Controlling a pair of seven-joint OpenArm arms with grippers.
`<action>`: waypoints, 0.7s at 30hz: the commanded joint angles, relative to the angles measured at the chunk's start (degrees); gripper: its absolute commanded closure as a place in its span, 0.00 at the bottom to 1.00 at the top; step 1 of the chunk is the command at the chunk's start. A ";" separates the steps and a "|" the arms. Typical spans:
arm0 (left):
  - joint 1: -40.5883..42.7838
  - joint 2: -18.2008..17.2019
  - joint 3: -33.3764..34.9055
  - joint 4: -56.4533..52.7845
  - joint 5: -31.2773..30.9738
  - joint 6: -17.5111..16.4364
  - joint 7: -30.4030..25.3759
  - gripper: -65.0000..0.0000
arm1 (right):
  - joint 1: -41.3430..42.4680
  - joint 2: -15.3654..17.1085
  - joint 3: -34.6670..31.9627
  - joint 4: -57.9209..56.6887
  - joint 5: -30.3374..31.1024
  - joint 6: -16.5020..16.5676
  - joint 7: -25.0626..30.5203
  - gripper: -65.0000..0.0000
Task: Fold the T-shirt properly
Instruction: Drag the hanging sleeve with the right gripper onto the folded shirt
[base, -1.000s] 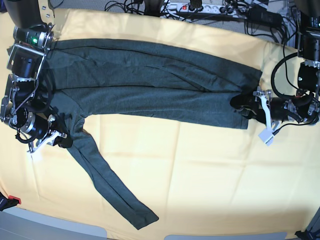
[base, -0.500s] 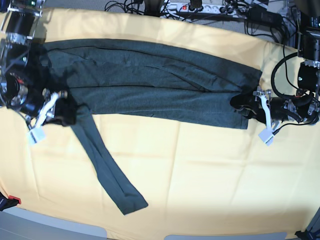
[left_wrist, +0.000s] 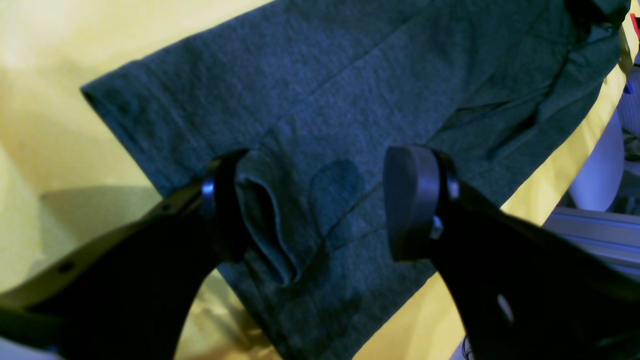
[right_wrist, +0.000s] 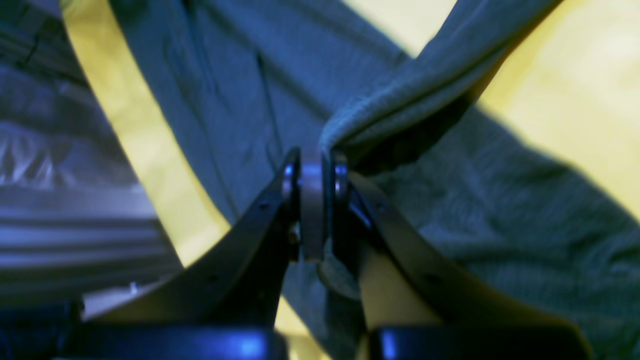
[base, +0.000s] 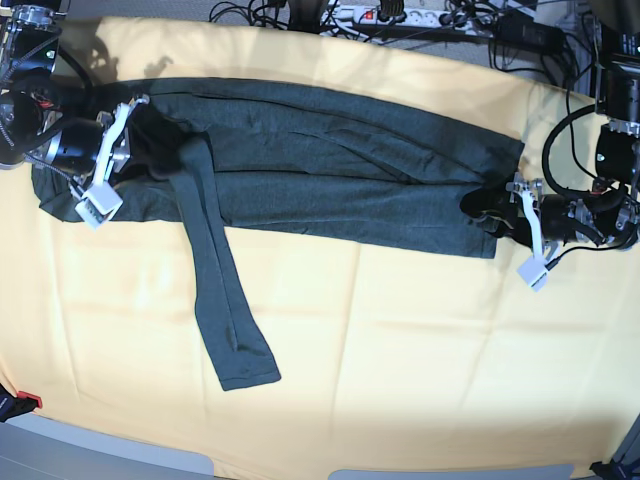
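The dark teal-grey T-shirt (base: 330, 170) lies folded lengthwise across the yellow table. One long sleeve (base: 220, 290) trails toward the front edge. My right gripper (base: 165, 150) is shut on the upper part of that sleeve and holds it over the shirt's left end. In the right wrist view the shut fingertips (right_wrist: 315, 170) pinch a raised fold of the sleeve (right_wrist: 425, 85). My left gripper (base: 485, 212) is open at the shirt's right hem. In the left wrist view it (left_wrist: 320, 210) straddles a small fabric fold (left_wrist: 270, 235), with one pad (left_wrist: 412, 205) off the cloth.
A yellow cloth (base: 400, 340) covers the table. A power strip and cables (base: 400, 15) lie along the back edge. A small red object (base: 25, 402) sits at the front left corner. The table's front edge (base: 300, 470) is near the sleeve cuff (base: 248, 372).
My right gripper has moved toward the back and to the right with the sleeve, dragging it over the shirt's left end. The cuff has slid left and back. The left arm has not moved.
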 joint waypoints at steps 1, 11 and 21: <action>-1.27 -1.09 -0.55 0.72 -1.42 -0.13 -0.66 0.36 | 0.13 0.98 0.42 0.96 1.07 0.28 0.17 1.00; -1.27 -1.07 -0.55 0.74 -1.42 -0.13 -0.61 0.36 | 0.04 1.01 0.42 0.94 0.59 0.28 -0.94 0.82; -1.22 -1.14 -0.55 0.72 -1.38 -1.44 -0.11 0.36 | 4.17 1.60 7.98 1.03 5.49 0.28 0.90 0.35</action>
